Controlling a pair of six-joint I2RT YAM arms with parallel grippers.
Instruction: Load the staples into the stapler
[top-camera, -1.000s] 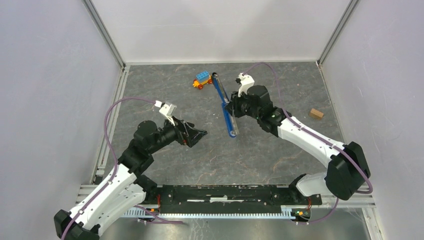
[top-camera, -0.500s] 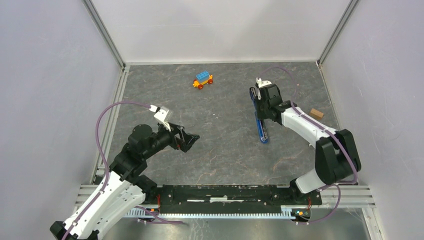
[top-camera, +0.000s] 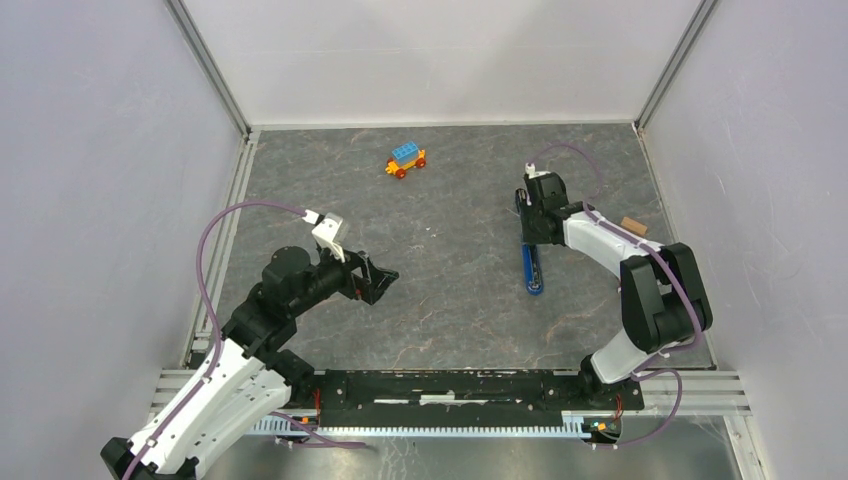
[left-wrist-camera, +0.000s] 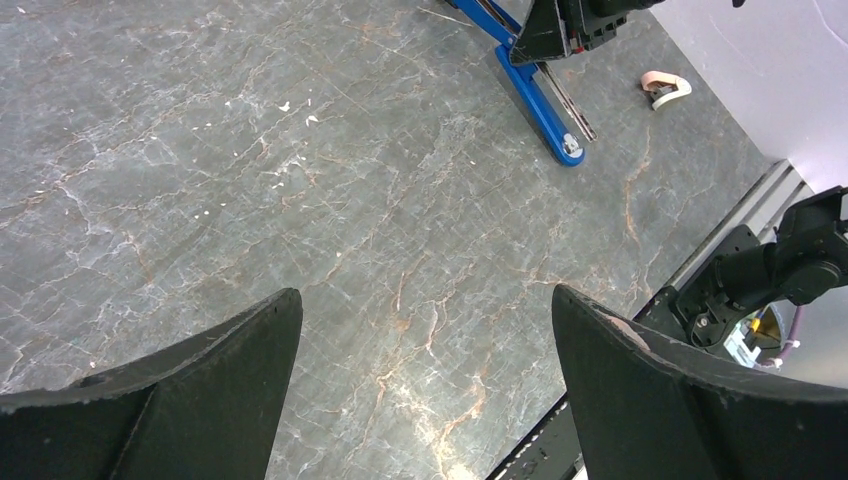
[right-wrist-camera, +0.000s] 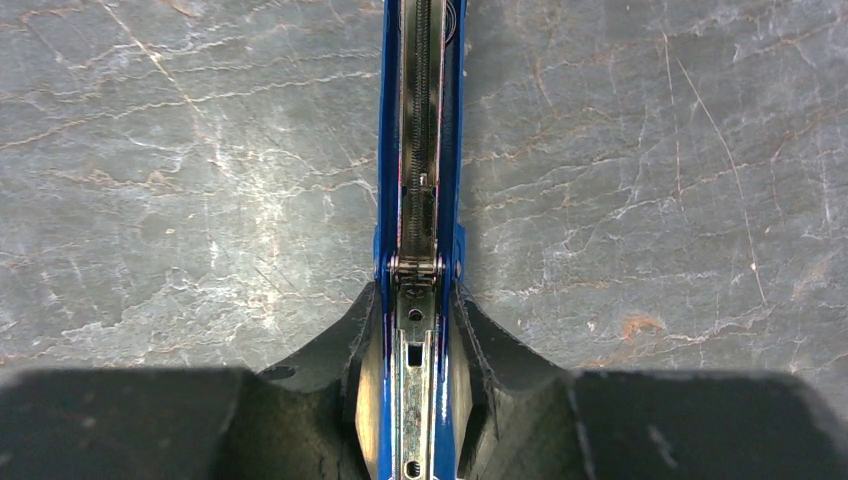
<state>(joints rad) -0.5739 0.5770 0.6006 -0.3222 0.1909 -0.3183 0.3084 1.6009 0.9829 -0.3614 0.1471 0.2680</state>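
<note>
Grey tabletop (top-camera: 450, 310), right tool (right-wrist-camera: 415, 315) clamped on stapler (right-wrist-camera: 418, 150), left tool (left-wrist-camera: 425, 295) wide open

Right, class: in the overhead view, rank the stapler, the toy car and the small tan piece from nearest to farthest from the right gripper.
1. stapler: clamped in the right gripper itself, right of centre.
2. small tan piece: lying apart, further out on the right side.
3. toy car: at the back, off to the gripper's left.
</note>
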